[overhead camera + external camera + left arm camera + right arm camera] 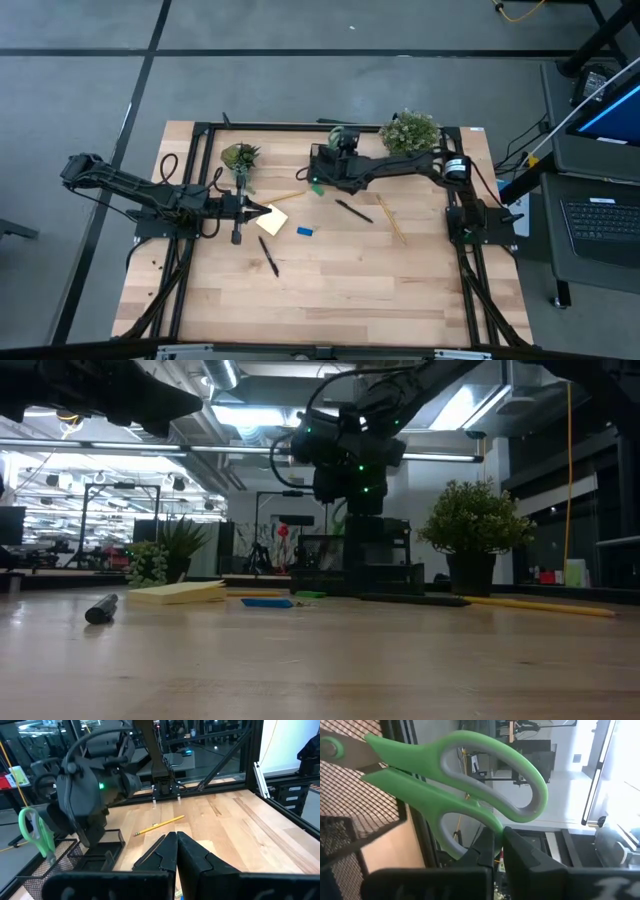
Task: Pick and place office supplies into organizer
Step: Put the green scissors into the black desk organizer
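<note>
Pinched on the scissors' green handle, your right gripper (322,178) sits over the organizer (328,160) in the high view; your left gripper (262,211), pressed together, waits beside the sticky-note pad (272,221). In the right wrist view, the scissors (470,785) hang against the mesh; they could snag or tip out. No readable writing.

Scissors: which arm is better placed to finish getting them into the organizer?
Right. Its hand is shut on the green scissors, right at the organizer. The left hand is shut, empty, beside the sticky pad.
</note>
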